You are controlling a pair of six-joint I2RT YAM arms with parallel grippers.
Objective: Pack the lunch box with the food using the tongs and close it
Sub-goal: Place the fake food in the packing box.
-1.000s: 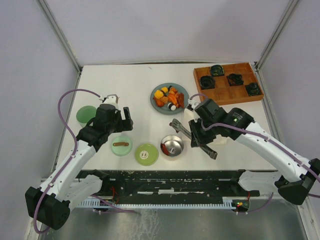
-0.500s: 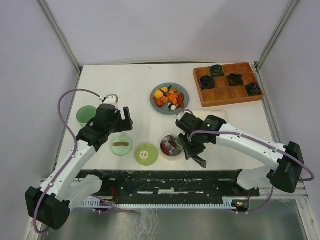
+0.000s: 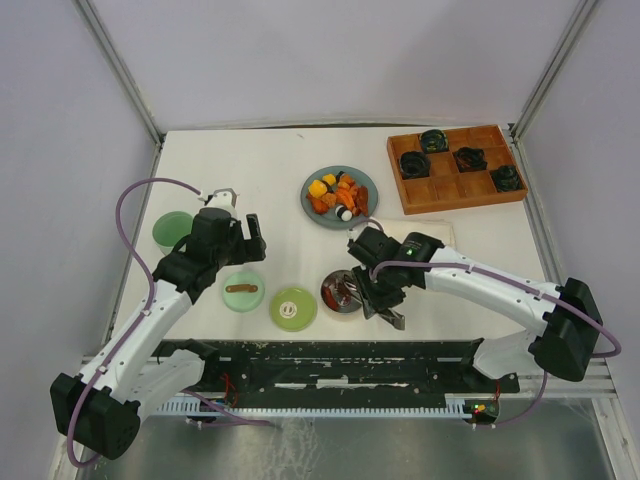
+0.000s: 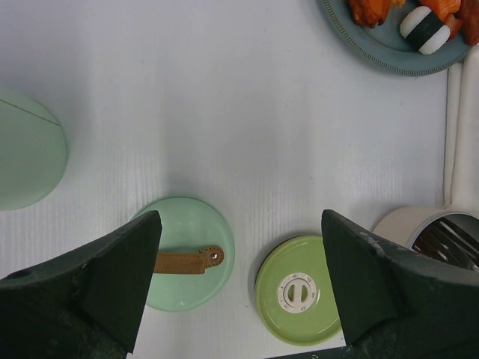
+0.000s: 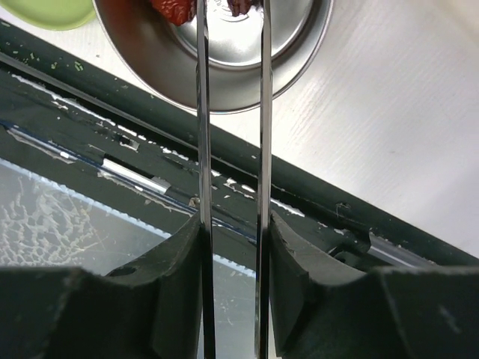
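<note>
White worktop [image 3: 250, 170] is carrying everything. We are pinching the tongs [image 5: 200, 112] between our right jaws, both blades running forward over the steel bowl [image 5: 299, 67], where a red-brown piece [image 5: 168, 9] is sitting, close to the worktop's near edge. Our left jaws are gaping wide above the mint lid [image 4: 187, 239] and lime lid [image 4: 299, 288]. Our right arm [image 3: 480, 285] is reaching low, folded inward.
</note>
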